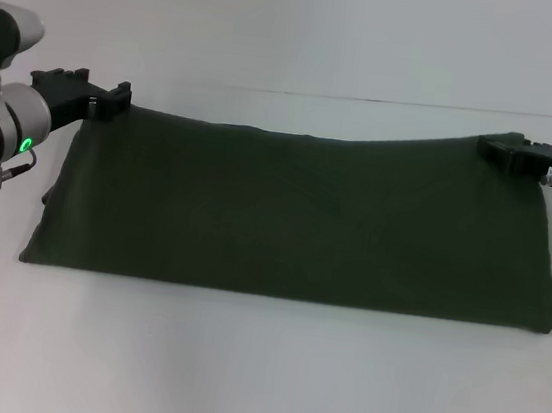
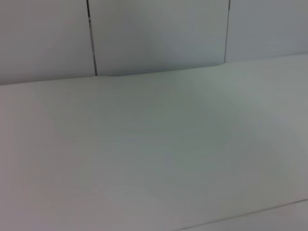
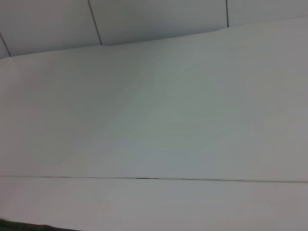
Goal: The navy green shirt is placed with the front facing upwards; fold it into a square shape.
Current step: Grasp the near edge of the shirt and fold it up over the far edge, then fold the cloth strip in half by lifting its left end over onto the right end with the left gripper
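Observation:
The navy green shirt (image 1: pixel 295 219) lies on the white table (image 1: pixel 254 385) as a wide, doubled-over rectangle. Its lettering and collar are hidden. My left gripper (image 1: pixel 118 98) is at the shirt's far left corner. My right gripper (image 1: pixel 493 148) is at the far right corner. Each is opening at its corner, and the far edge sags slightly between them. The near edge lies flat on the table. The left wrist view shows only table and wall. The right wrist view shows the same, with a thin dark strip at one corner (image 3: pixel 9 225).
The white table runs back to its far edge (image 1: pixel 369 101) with a pale wall behind. Bare table surface lies in front of the shirt and to both sides.

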